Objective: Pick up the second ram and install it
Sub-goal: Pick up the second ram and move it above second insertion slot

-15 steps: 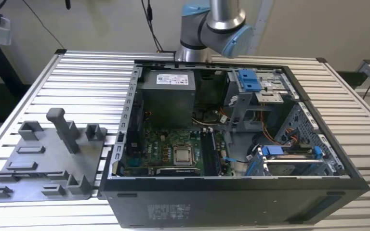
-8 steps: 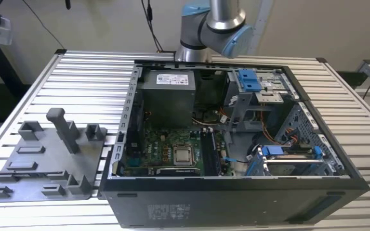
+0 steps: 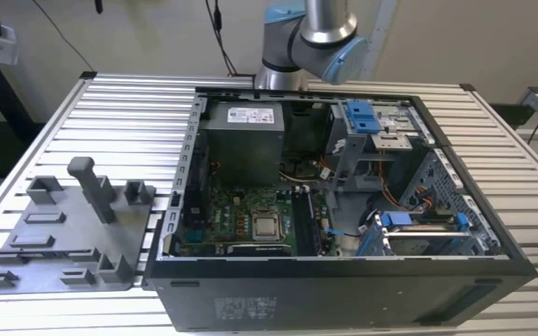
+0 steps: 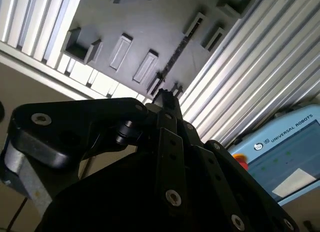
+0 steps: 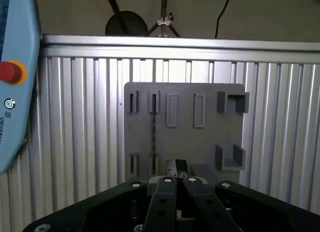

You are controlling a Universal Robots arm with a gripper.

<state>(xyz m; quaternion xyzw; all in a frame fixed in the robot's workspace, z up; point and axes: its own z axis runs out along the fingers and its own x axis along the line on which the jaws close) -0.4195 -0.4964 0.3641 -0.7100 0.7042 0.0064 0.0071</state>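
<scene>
- The hand hangs well above the counter and looks straight down. Its fingers appear to be together, with nothing between them.
- The ram is not yet picked up. It stands on its long edge in a pair of slots on the grey plate, and shows as a thin dark line in both wrist views.
- Kept upright like that, its top edge is free on both flat sides, so I judge it is parked there for a pinch from above.
- In the second wrist view the closed fingertips line up roughly with the ram, well apart from it in height.
- Other slots and open-sided brackets on the plate sit beside the ram. The nearest slot pair runs parallel and close, so there is little room on that side.
- In the exterior view the plate lies at that view's left, with a tall peg rising from it. That peg is something to steer round on a low approach.
- Just to the plate's right is the open case, lying on its side with the board facing up.
- The arm rises at the far side, behind the case.
- A pendant rests on the counter, clear of the plate.
</scene>
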